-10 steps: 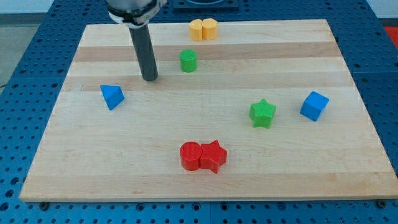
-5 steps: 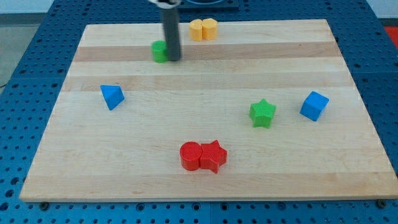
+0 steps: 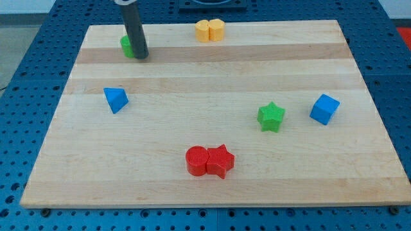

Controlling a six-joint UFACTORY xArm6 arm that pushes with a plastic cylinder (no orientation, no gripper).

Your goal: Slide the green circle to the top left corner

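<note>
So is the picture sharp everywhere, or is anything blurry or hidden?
In the camera view the lighting is even and soft, with faint shadows under blocks like the green star. The blocks look sharp; my tip is slightly soft-edged and covers the right part of the green circle.

One camera looks down at a slant from the near side, taking in the whole tabletop [image 3: 212, 186].

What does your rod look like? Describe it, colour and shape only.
A straight, smooth, dark grey-black cylinder, uniform in width, with no visible markings or cables. Its upper end runs out of the view's top. My tip is a plain blunt end, the same dark colour.
</note>
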